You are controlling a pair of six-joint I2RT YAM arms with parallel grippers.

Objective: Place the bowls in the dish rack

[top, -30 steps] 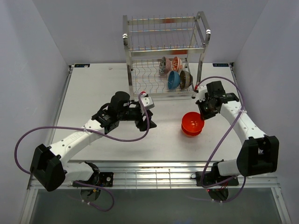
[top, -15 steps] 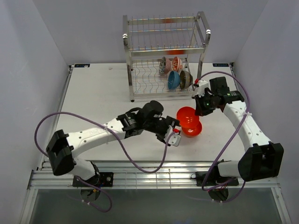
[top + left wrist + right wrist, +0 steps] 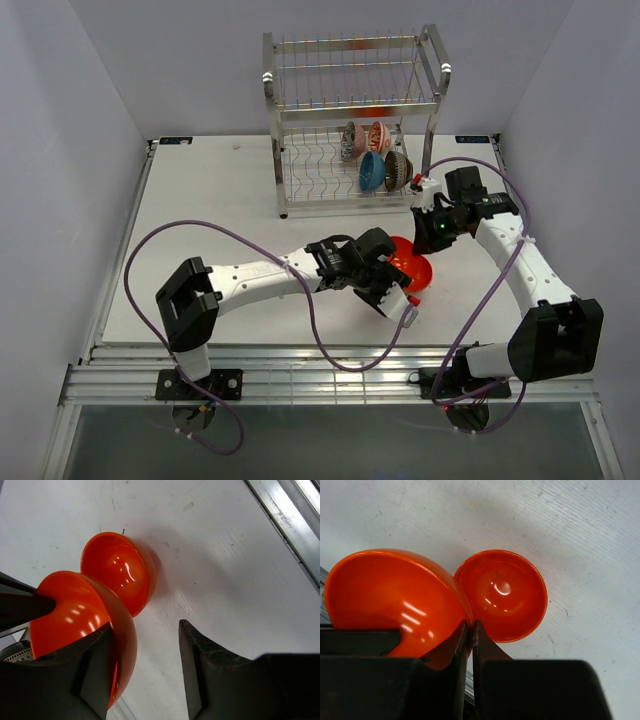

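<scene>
The dish rack stands at the back, with a red-and-white patterned bowl, a blue bowl and a brown bowl on edge in its lower tier. My right gripper is shut on the rim of an orange-red bowl, lifted and tilted. A second orange-red bowl rests on the table just beyond it. My left gripper is open around the held bowl's wall, one finger inside it, the other outside and apart.
Another patterned bowl sits at the left of the rack's lower row. The metal rail runs along the table's front edge, nearer to me than my left gripper. The left arm stretches across the table's middle.
My left arm swung right across the table to the orange-red bowls, its jaws narrowing a little. The right gripper lifted and tilted its bowl off the other one.
</scene>
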